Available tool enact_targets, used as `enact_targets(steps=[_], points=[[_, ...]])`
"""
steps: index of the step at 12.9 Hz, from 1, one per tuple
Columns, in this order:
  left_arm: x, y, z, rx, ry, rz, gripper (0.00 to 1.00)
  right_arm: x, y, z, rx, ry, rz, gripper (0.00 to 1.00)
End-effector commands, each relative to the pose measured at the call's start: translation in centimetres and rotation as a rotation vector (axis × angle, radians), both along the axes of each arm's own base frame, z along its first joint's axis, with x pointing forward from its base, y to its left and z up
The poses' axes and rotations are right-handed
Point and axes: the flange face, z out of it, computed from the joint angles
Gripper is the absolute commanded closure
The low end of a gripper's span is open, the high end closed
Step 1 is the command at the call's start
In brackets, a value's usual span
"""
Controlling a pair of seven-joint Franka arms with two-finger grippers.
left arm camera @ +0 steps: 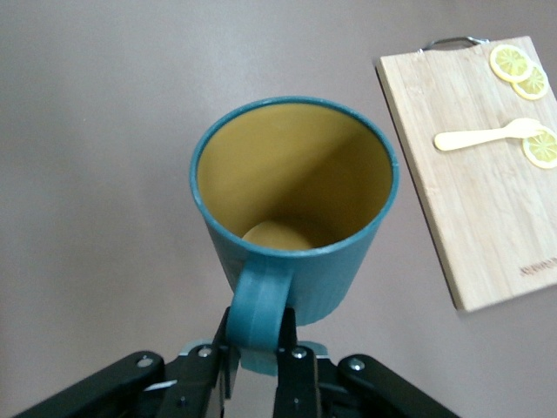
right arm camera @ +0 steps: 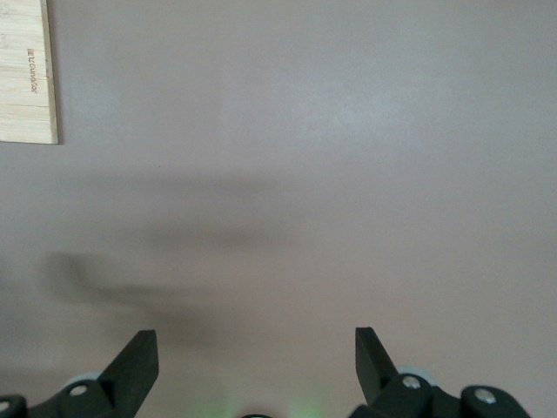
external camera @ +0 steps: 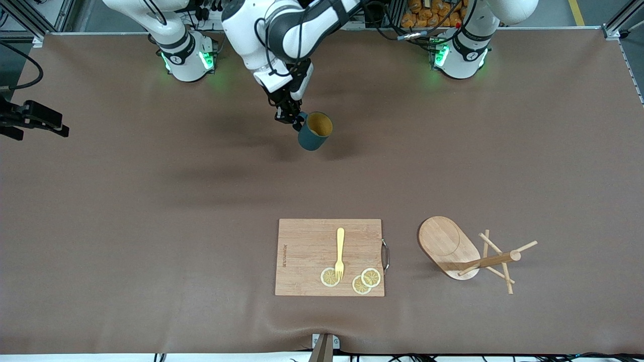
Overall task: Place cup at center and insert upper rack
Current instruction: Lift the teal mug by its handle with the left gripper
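- The left gripper held the cup by its loop handle, fingers clamped on either side of it; the cup hung tilted over bare table, in the half of the table farther from the front camera, mouth showing its yellowish inside.
- Step in hand, as judged: placing the cup at the centre — carried, not yet set down. Its base did not touch the mat.
- The next move would call for lowering the cup upright onto the mat before the fingers let go; released while tilted, it might roll.
- The upper rack stood upright on its base near the front camera, toward the left arm's end, just beside the cutting board — untouched, its insertion not begun.
- The right gripper waited with jaws wide apart and empty, over bare table; in the front view the right arm's hand was cut off at the frame edge.
- A fork and lemon slices lay on the board.
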Motion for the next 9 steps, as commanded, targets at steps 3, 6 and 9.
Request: enact_targets(steps=[3,6,9], points=[[2.4,3.9,8.9,-0.148,0.083,-0.008,1.00,0.0,-0.1,0.6,0.009,-0.008,-0.017,0.00],[4.4,6.5,12.9,-0.223,0.124,-0.014,1.00,0.0,0.0,0.6,0.009,-0.008,-0.016,0.00],[6.8,10.4,16.4,-0.307,0.190,-0.028,1.00,0.0,0.0,0.6,0.009,-0.008,-0.016,0.00]])
